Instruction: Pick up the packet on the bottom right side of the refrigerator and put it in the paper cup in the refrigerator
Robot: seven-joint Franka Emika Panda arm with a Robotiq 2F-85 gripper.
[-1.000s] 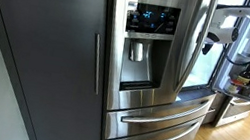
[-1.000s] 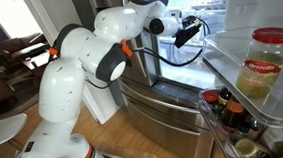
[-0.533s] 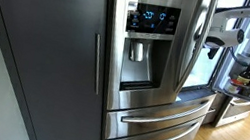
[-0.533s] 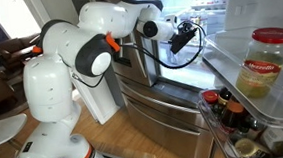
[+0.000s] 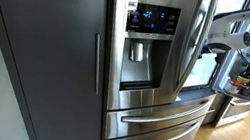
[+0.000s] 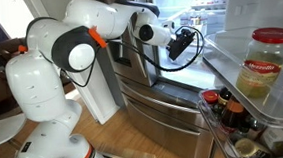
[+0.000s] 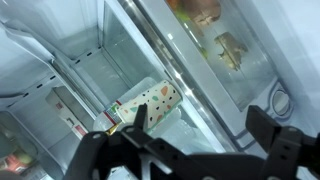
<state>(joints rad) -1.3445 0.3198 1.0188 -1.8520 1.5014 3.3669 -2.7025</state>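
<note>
The stainless-steel refrigerator [image 5: 155,105] has its dispenser door shut and its other door open. My gripper [image 5: 212,50] is at the open compartment, also seen in an exterior view [image 6: 187,42]. In the wrist view the gripper [image 7: 200,125] is open and empty, with a glass shelf behind it. A white paper cup [image 7: 146,103] with coloured spots sits on that shelf, just beyond one fingertip. A small tan and green item [image 7: 230,52] lies on another shelf; I cannot tell if it is the packet.
The open door [image 6: 274,105] holds a large jar with a red lid [image 6: 264,64] and several bottles [image 6: 229,111] in its lower bin. Two wide drawers [image 6: 163,100] sit under the opening. A dark-grey cabinet panel [image 5: 36,56] stands beside the refrigerator.
The arm's elbow has swung sideways away from the fridge, and the gripper has dropped slightly at the opening. The gripper stays open.
</note>
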